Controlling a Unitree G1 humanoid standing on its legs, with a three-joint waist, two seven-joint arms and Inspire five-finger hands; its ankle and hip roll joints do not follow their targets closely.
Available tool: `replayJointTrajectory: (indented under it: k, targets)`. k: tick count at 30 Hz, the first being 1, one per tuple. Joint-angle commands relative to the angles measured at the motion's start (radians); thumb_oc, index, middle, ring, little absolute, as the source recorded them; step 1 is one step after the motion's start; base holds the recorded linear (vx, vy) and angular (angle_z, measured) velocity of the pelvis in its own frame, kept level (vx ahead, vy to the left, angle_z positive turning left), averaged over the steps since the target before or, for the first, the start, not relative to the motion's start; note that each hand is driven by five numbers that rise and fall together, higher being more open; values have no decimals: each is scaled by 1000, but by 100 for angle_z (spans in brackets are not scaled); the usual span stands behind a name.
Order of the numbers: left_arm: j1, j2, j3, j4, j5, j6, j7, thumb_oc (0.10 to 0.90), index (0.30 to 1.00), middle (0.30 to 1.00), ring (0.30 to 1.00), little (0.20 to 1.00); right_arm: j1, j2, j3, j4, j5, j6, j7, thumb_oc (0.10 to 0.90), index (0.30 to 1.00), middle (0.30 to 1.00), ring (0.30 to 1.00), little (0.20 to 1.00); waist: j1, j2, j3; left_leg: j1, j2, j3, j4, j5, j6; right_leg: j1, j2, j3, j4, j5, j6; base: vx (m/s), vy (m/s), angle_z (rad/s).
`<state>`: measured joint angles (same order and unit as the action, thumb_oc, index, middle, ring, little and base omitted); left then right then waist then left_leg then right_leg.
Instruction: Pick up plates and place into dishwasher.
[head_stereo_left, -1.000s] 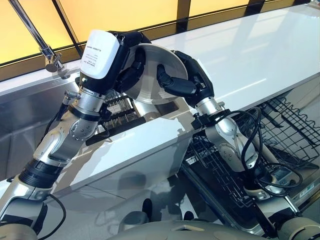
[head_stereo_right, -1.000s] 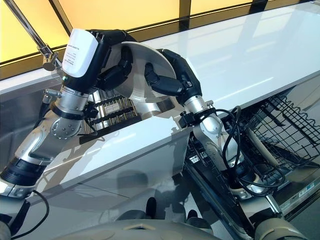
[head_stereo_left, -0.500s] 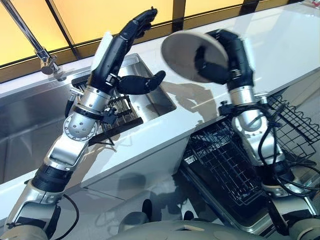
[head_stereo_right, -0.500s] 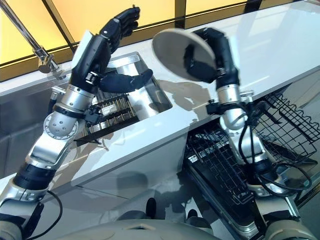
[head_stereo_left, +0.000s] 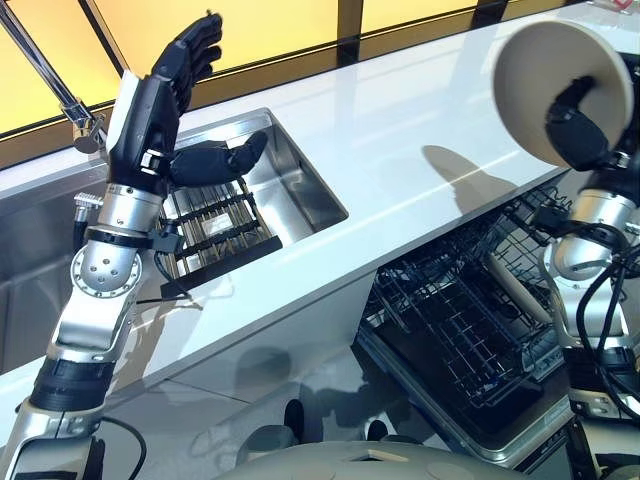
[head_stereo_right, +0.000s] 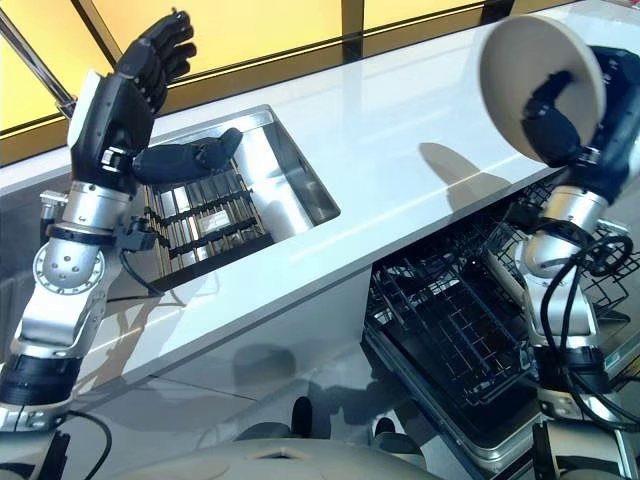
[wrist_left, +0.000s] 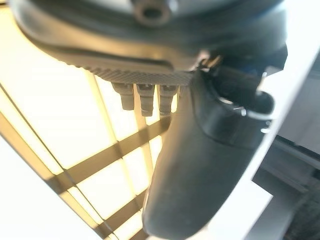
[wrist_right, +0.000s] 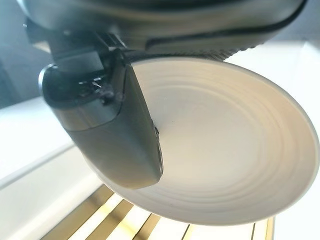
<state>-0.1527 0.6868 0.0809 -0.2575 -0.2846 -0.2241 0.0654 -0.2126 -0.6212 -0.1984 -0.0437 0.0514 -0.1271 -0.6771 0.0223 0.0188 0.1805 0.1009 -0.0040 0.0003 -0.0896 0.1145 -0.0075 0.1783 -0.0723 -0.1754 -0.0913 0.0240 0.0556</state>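
Note:
A round white plate (head_stereo_left: 548, 88) is held on edge in the air at the right, above the counter's front edge and the open dishwasher. My right hand (head_stereo_left: 578, 125) is shut on the plate (wrist_right: 235, 150), thumb (wrist_right: 120, 140) pressed on its ribbed face. The dishwasher's black wire rack (head_stereo_left: 455, 335) is pulled out below the counter at the lower right. My left hand (head_stereo_left: 165, 95) is raised over the sink (head_stereo_left: 300, 180) at the left, fingers straight up and thumb (wrist_left: 200, 165) out sideways, holding nothing.
A black slatted rack (head_stereo_left: 215, 235) lies in the steel sink. A chrome tap (head_stereo_left: 45, 70) rises at the far left. The long white counter (head_stereo_left: 400, 130) runs across the middle. A second wire basket (head_stereo_right: 610, 290) shows at the right edge.
Both hands held the plate over the sink; the left let go and drew back left, open. My right hand carried the plate right, out over the dishwasher rack.

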Motion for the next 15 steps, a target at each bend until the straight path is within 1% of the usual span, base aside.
replayJointTrajectory:
  k: [1,6,8,10,15]
  targets:
    - [26,59,131,66,-35,-69,71,800,900,900,900,900,20,-78,-134,-39,-4,-112,-89,100,300,300,300,200,-14,-13,-96,78,-70,31,2,-154,51,4,65,1,9,-19,4,0,0,0]
    - [97,22,173,116,-61,-48,85,800,900,900,900,900,98,-41,-192,-23,-11,-84,-102,100,300,300,300,200,-24,-13,-93,77,-70,38,2,-154,53,-3,65,10,10,-16,7,7,9,-7]
    - [123,-5,189,136,-58,-35,93,800,900,900,900,900,139,-10,-202,-19,-14,-65,-79,100,300,300,300,200,-33,-13,-89,77,-70,43,2,-154,56,-7,65,17,12,-15,8,6,18,-14]
    - [142,-26,201,147,-67,-31,94,800,900,900,900,900,168,18,-197,-12,-5,-52,-41,100,300,300,300,200,-39,-12,-83,77,-70,48,2,-153,58,-11,64,21,15,-13,9,-1,20,-10]
    - [166,-80,211,170,-121,-30,84,800,900,900,900,900,216,93,-145,13,-9,-65,47,100,300,300,300,200,-49,-9,-73,78,-68,59,2,-153,60,-17,62,25,21,-12,10,-6,11,-7]
